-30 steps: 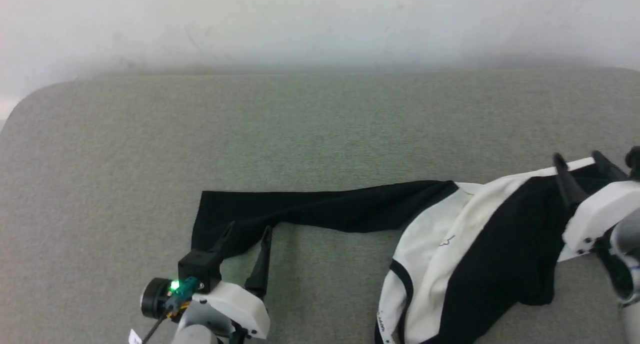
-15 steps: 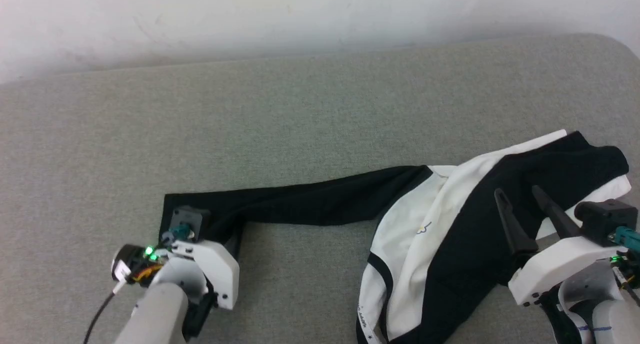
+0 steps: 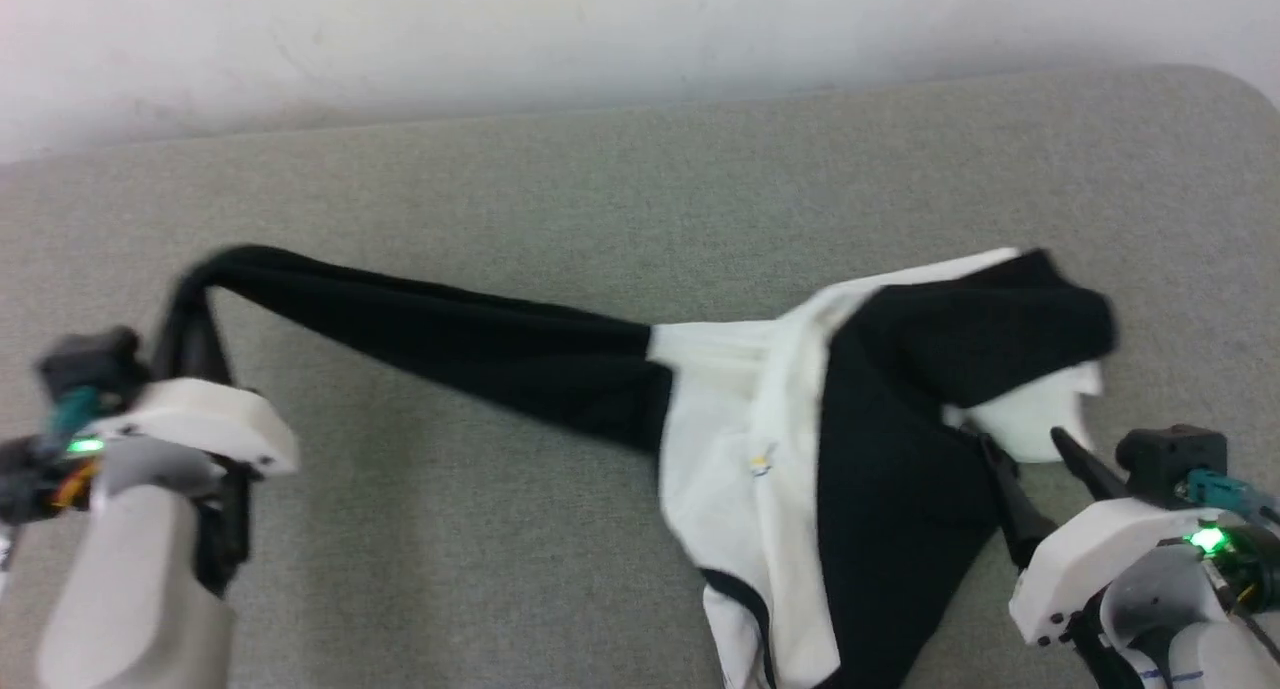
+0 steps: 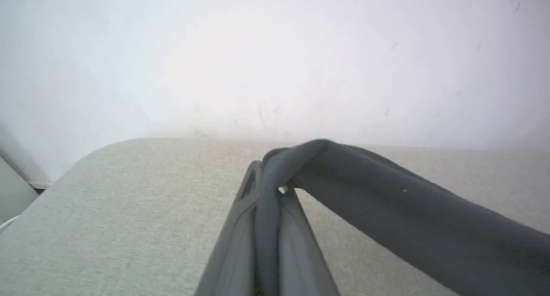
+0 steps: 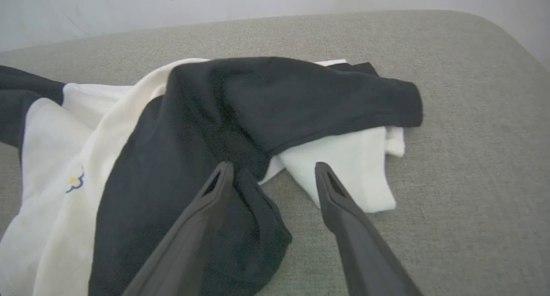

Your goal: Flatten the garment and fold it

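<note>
The garment [image 3: 730,459] lies bunched on the grey surface, its white body at centre right with one black sleeve [image 3: 900,419] folded across it. The other black sleeve [image 3: 430,324] stretches left, lifted off the surface. My left gripper [image 3: 190,314] is shut on that sleeve's end at far left; in the left wrist view the gripper [image 4: 270,186] pinches the dark cloth [image 4: 386,210], which drapes away to the right. My right gripper [image 3: 1022,437] is open at lower right. In the right wrist view the gripper [image 5: 274,166] stands just above the garment's [image 5: 258,98] near edge, holding nothing. A small chest print [image 5: 75,182] shows.
The grey padded surface [image 3: 600,169] runs wide, with a rounded corner at the far right [image 3: 1240,89] and a white wall [image 3: 640,29] behind. Bare grey surface lies in front of the stretched sleeve [image 3: 450,529] and right of the garment [image 5: 472,158].
My left gripper closed on the sleeve's end, then lifted it and pulled it left. The garment's body slid left with it. The right gripper stayed open near the garment.
</note>
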You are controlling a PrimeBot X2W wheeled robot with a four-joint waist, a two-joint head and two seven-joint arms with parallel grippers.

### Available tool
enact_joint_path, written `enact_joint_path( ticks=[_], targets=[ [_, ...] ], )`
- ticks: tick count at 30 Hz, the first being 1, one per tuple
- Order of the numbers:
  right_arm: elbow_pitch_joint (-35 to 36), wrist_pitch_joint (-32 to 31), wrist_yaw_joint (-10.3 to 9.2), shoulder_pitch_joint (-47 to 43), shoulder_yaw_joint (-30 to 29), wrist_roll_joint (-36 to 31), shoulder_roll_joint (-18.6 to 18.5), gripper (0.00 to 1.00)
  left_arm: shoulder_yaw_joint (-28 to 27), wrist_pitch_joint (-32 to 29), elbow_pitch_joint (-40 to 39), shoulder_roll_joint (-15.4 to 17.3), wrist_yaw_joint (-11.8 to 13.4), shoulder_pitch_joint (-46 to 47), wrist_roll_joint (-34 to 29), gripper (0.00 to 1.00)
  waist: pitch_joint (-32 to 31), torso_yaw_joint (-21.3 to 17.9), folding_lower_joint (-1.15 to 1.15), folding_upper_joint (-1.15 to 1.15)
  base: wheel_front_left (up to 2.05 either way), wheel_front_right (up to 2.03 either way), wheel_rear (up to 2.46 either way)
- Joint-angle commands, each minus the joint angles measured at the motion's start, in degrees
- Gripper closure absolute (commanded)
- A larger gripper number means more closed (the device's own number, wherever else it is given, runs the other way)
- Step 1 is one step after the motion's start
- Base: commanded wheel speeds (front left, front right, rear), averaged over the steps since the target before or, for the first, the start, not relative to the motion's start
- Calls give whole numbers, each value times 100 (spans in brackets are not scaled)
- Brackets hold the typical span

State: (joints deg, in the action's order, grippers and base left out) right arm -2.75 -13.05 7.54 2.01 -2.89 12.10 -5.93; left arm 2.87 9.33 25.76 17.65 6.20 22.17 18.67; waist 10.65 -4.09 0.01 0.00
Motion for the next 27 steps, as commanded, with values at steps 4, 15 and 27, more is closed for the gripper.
enact_joint_path(
  ticks=[4, 15, 27],
  targets=[
    [-55, -218, -5, -116, 155, 28, -26, 0, -670, 370, -475, 267, 392, -68, 210, 100, -180, 207, -1, 0, 0, 0, 0],
    [-103, -497, -5, -182, 556, 214, -118, 0, -739, 316, -442, 215, 559, -730, 176, 0, -235, 399, -1, 0, 0, 0, 0],
    [-517, -1041, -5, 98, 1347, 634, -580, 0, 121, 563, -1655, -471, 86, -1537, -316, 0, -586, 829, -1, 0, 0, 0, 0]
  ],
)
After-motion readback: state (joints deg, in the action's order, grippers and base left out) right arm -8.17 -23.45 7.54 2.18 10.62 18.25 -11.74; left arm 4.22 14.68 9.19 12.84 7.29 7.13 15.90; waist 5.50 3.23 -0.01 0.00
